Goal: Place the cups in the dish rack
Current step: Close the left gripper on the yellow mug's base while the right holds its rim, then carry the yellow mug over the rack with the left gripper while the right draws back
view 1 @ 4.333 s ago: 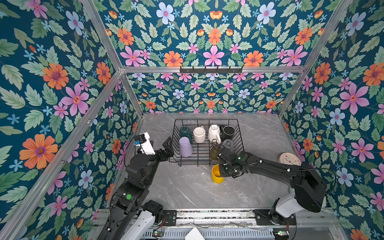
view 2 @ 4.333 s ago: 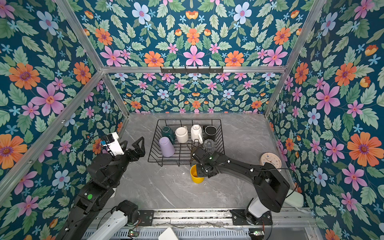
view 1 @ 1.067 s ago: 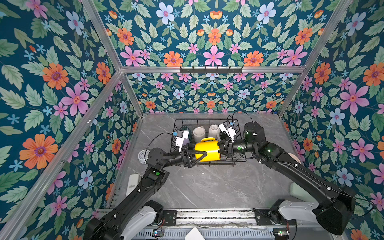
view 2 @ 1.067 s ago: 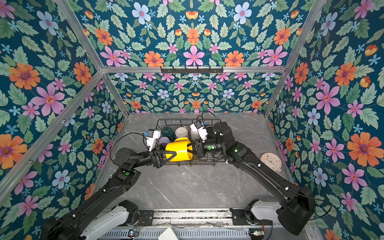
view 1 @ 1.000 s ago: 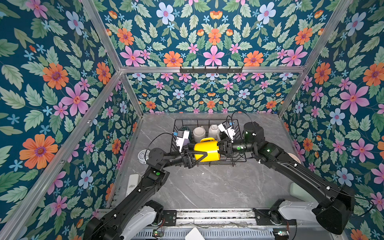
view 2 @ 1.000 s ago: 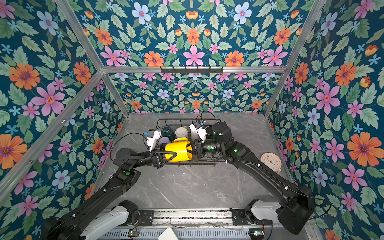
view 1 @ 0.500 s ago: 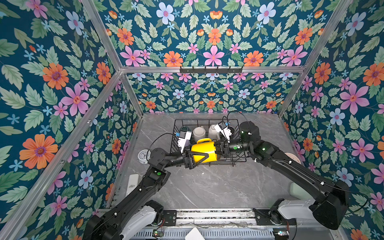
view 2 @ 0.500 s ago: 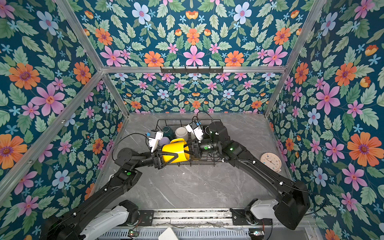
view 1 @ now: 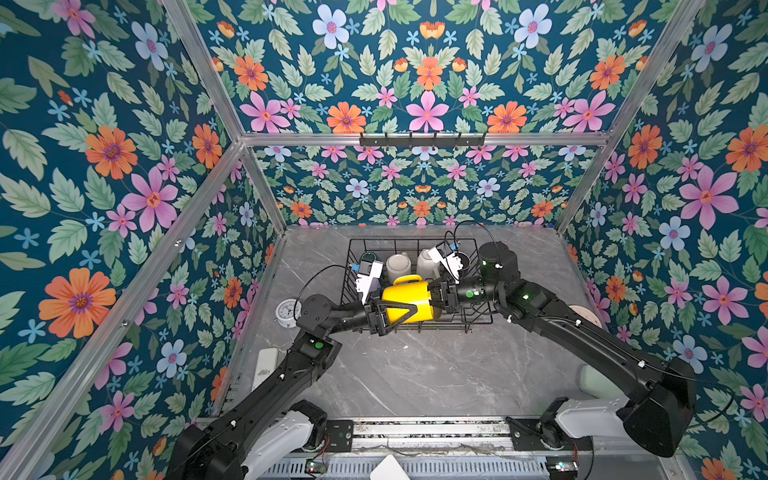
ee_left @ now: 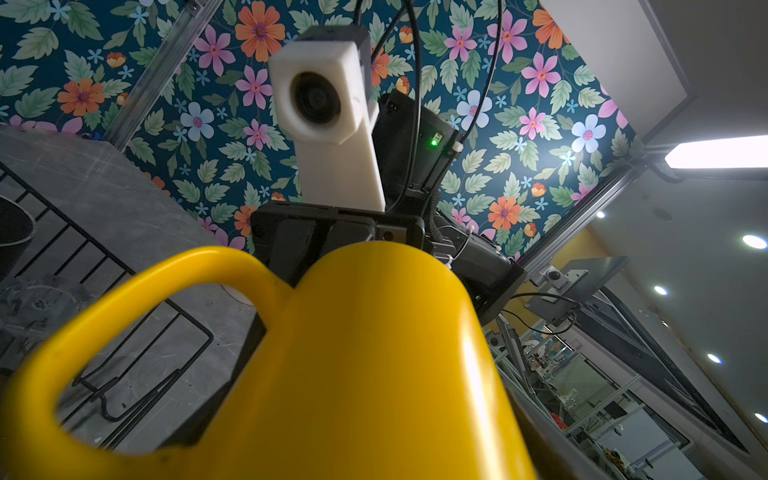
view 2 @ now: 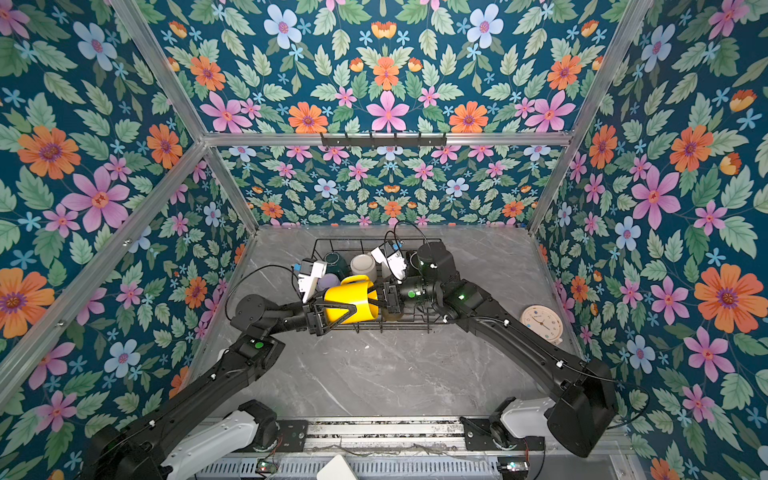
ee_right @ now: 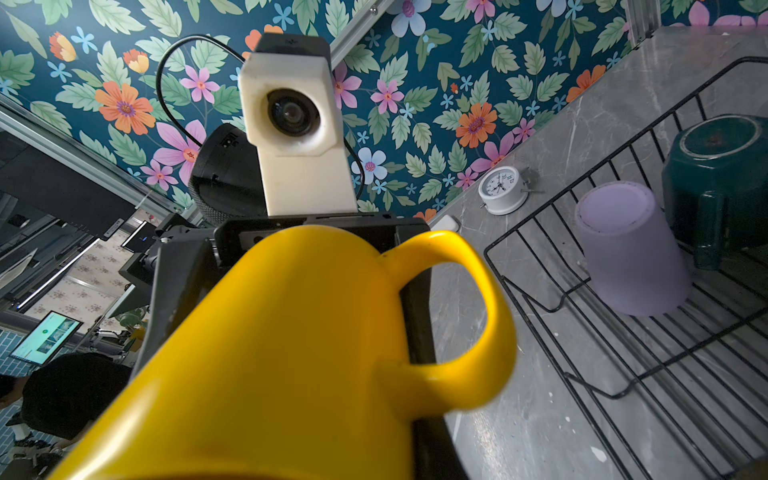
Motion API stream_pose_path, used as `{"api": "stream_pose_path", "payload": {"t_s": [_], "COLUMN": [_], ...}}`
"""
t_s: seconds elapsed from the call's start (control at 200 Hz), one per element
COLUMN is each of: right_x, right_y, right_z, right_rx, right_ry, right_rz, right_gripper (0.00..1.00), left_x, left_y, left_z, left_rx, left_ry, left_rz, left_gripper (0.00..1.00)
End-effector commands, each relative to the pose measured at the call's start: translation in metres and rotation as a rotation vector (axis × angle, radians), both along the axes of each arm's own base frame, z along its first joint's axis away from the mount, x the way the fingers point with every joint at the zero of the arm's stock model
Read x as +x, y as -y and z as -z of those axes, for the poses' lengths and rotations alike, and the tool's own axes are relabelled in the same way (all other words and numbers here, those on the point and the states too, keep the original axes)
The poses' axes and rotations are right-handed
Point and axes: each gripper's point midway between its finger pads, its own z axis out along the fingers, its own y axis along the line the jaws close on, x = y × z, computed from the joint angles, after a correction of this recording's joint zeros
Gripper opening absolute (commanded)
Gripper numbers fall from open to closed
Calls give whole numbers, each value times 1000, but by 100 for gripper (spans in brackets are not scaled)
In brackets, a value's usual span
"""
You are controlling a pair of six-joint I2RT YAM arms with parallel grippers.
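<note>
Yellow mug (view 1: 409, 291) now raised over dish rack (ee_right: 648, 365), right pincer (view 1: 436, 297) pinching it, left pincer (view 1: 405, 309) grip unclear

Glossy yellow mug (view 1: 405, 297), black wire rack (view 1: 399, 240), marbled table (view 1: 415, 374).

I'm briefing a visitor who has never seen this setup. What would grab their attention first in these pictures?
The bright yellow mug stands out, held on its side in mid-air over the front edge of the dish rack, with the right gripper pinching one end and the left gripper straddling the other. Around it, loud floral wallpaper covers the walls of the enclosure.
</note>
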Motion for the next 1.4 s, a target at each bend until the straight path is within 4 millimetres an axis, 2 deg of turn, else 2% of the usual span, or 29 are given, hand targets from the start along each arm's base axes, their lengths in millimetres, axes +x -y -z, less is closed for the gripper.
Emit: {"api": "stream_pose_path", "payload": {"t_s": [0.0,0.13,0.255,0.635,0.79,0.885,1.01,1.215,1.395], "right_x": [10,11,9,15,20,22,30,39,42], "right_y": [-2,0,2,18,30,38,53,85,111], "right_z": [-7,-8,-11,-4,2,3,8,18,14], "right_rx": [6,7,8,-32,-37,-35,-43,-112,-154], "right_ry": [32,27,24,-12,-33,-43,-67,-41,23], "right_rz": [56,70,74,144,195,225,289,439,566], "right_gripper": [15,24,30,46,64,69,73,87,96], "left_x": [-11,-11,-11,-7,-8,-9,-8,4,17], "left_y": [1,1,0,-4,-5,-6,-6,-7,-10], "left_z": [-10,-10,-9,-15,-22,-26,-30,-24,-18], "left_rx": [-12,3,29,70,65,59,60,145,231], "left_ry": [62,68,81,119,137,148,157,147,136], "left_rz": [46,37,19,-44,-54,-58,-67,-138,-211], "left_gripper": [36,14,0,0,0,0,0,0,0]}}
